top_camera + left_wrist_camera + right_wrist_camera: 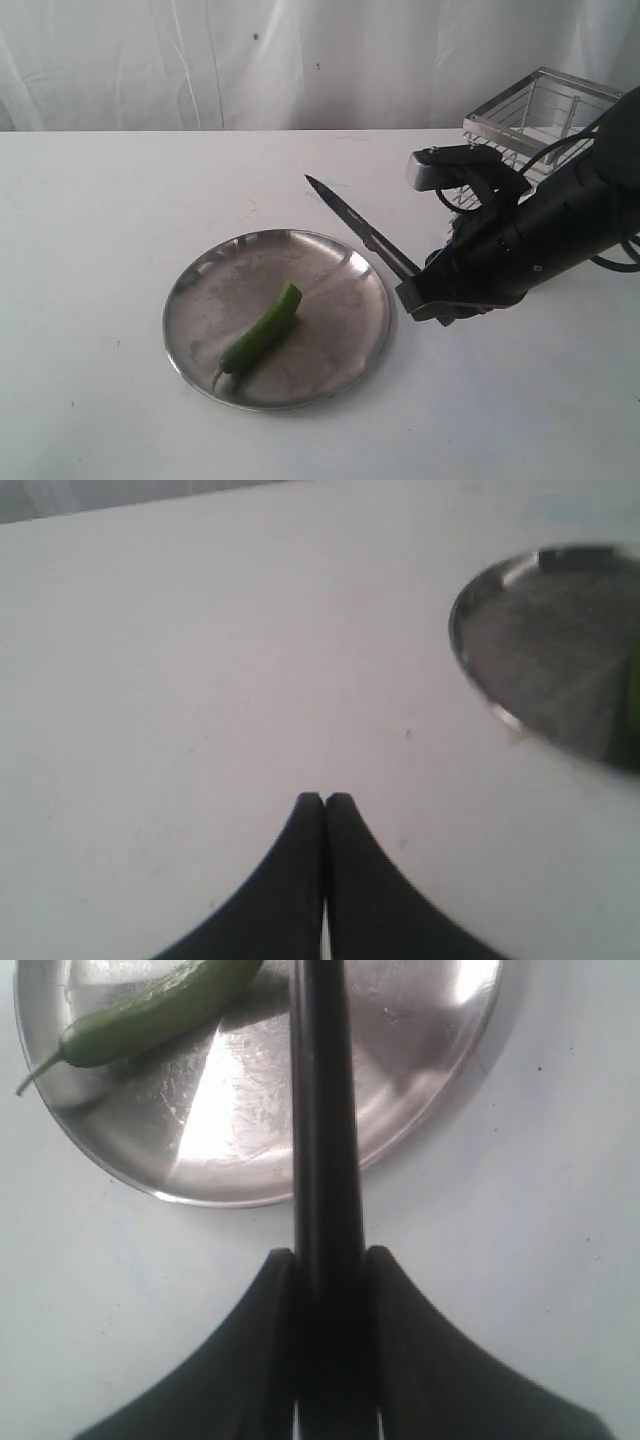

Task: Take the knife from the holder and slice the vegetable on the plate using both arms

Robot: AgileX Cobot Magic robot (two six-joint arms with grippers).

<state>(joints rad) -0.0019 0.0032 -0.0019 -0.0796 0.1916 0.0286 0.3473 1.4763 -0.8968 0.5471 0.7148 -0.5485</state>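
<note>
My right gripper [415,292] is shut on the handle of the black knife [355,225], just right of the plate [340,330]. The blade points up and left over the plate's far right rim. The green vegetable [262,330] lies near the plate's middle, stem toward the front left. The right wrist view shows the knife [325,1120] running out from between my fingers [275,1290] over the plate [420,1090], beside the vegetable [150,1010]. The left gripper [325,798] is shut and empty over bare table, with the plate's rim [480,680] off to one side. The wire holder [540,110] stands at the back right.
A white tabletop [100,250] spreads to the left and front of the plate. A white curtain [250,60] hangs behind the table. My right arm [560,230] lies in front of the holder.
</note>
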